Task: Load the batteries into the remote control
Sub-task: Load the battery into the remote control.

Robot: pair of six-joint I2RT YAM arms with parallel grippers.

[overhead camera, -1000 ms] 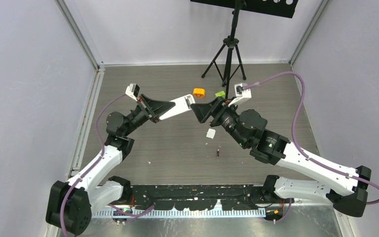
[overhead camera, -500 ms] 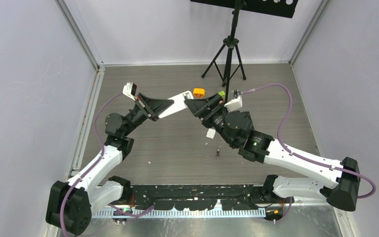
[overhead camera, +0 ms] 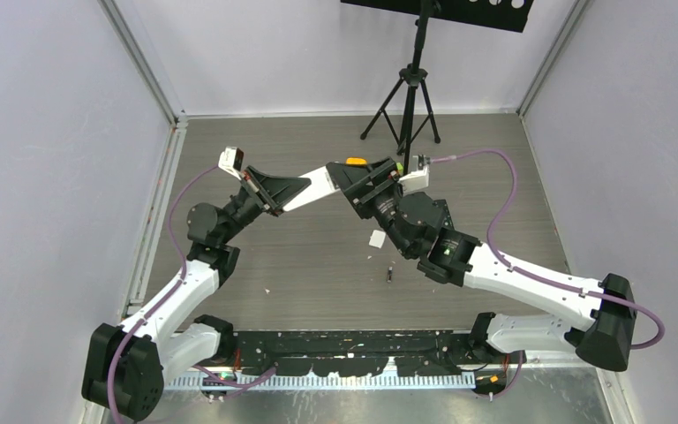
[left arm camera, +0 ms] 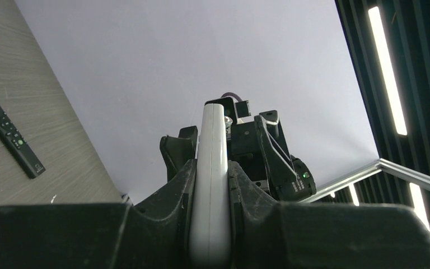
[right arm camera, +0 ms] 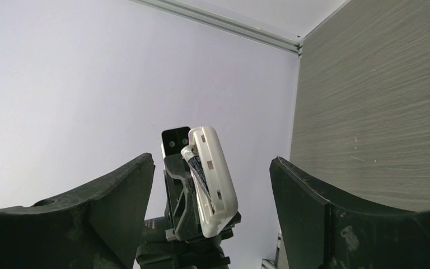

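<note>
The white plastic remote control (right arm camera: 215,174) is held up off the grey wood-grain table (overhead camera: 300,265), clamped edge-on in the left gripper (left arm camera: 211,168). Its open back bay holds a dark cylindrical battery (right arm camera: 197,168) and faces the right gripper (right arm camera: 210,159), whose jaws stand wide on either side of it without touching. On the table below lie a tiny dark battery (overhead camera: 389,276) and a small white flat piece (overhead camera: 377,238), while an orange round block (overhead camera: 354,162) and a lime green block (overhead camera: 397,166) sit just behind the right gripper, partly covered by it. A black tripod (overhead camera: 410,97) stands at the far edge; bare tabletop runs to both side walls.
</note>
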